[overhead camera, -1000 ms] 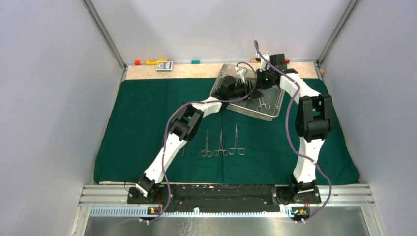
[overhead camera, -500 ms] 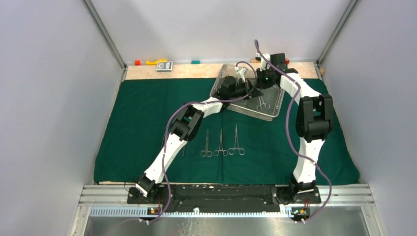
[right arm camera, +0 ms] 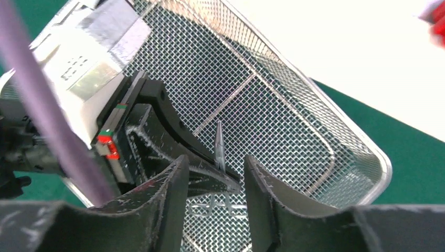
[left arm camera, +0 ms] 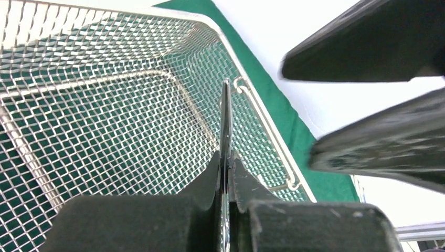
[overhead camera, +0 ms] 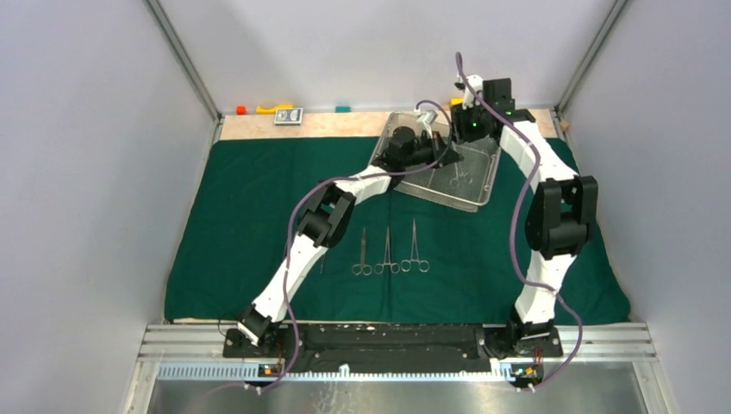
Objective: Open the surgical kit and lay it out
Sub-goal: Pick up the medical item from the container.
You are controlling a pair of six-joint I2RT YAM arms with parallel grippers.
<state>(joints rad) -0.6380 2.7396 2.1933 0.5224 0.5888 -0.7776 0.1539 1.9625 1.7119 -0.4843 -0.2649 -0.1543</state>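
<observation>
Left wrist view carries the clearest look at the piece in hand: a slim steel instrument (left arm camera: 225, 121), seen edge-on, so I cannot tell whether it is a clamp or scissors. It stands up out of the left gripper (left arm camera: 226, 165), whose fingers are pressed together on its lower part. Its tip points away above the floor of the wire-mesh tray (left arm camera: 105, 147).

It looks light and stiff, but polished steel is slippery. With so narrow a hold it could swivel or slide if swung fast. A pinch across the flat faces, near mid-length, should keep it steadiest.

Just beside it, the right gripper (right arm camera: 216, 167) has its fingers spread to either side of the left fingertip and holds nothing.

The ring handles below belong to the piece in the left gripper.

From the top view, the tray sits at the far edge of the dark green cloth (overhead camera: 259, 216), just right of centre. Three ring-handled instruments (overhead camera: 390, 254) lie side by side on the cloth nearer the bases.
</observation>
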